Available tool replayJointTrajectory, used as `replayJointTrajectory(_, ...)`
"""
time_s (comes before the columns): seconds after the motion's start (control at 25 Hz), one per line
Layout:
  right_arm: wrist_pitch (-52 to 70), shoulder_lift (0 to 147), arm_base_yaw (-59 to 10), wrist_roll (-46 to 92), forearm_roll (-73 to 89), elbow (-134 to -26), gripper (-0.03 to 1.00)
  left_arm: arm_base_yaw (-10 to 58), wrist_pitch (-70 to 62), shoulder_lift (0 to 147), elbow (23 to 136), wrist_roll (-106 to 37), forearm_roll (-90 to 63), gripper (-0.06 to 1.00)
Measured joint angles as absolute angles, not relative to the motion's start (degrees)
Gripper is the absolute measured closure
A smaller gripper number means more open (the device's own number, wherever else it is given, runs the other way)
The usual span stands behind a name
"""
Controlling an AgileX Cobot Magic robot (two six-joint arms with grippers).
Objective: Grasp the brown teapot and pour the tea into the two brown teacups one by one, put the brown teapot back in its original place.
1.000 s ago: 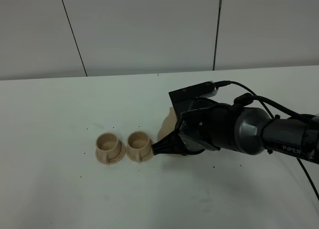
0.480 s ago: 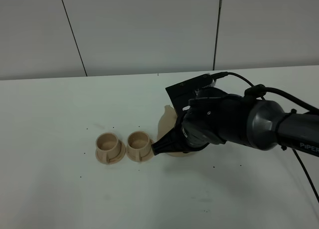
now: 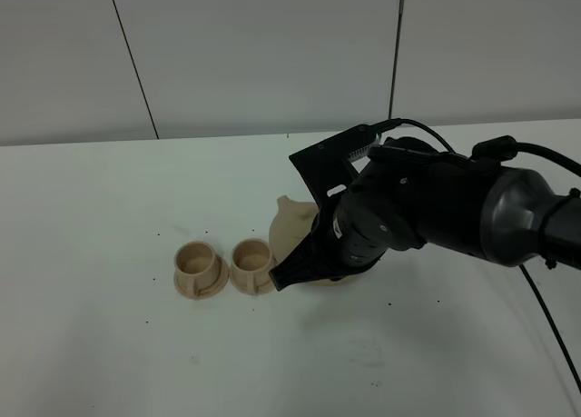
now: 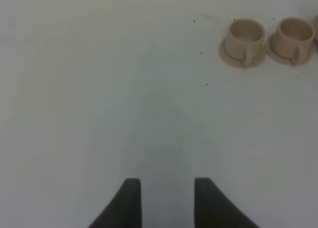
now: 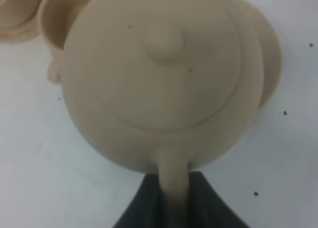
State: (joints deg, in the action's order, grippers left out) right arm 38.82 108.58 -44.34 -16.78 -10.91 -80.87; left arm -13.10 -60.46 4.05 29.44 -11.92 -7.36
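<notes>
Right gripper [image 5: 171,183] clamped on brown teapot [image 3: 292,226] handle, frame centre, just beside nearer teacup [image 3: 253,258]. Left gripper [image 4: 166,203] fingers apart, empty.

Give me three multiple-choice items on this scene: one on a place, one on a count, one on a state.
1. In the high view, where do the cups stand from the teapot?
A. left of it
B. right of it
C. behind it

2. How many cups are there?
A. one
B. two
C. four

3. The right gripper is:
A. open above a cup
B. shut on the teapot's handle
C. open, holding nothing

Answers:
1 A: both cups sit left of the teapot in the high view.
2 B: two show side by side.
3 B: the right wrist view shows its jaws clamped on the handle.
</notes>
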Motion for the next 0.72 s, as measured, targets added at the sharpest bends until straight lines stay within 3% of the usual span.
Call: replayJointTrajectory(0.72,46.5,108.6,-45.1,-4.4,-4.3,-87.2,0.87,-13.1,-60.5,4.1,29.4,-11.9,-7.4,0.62)
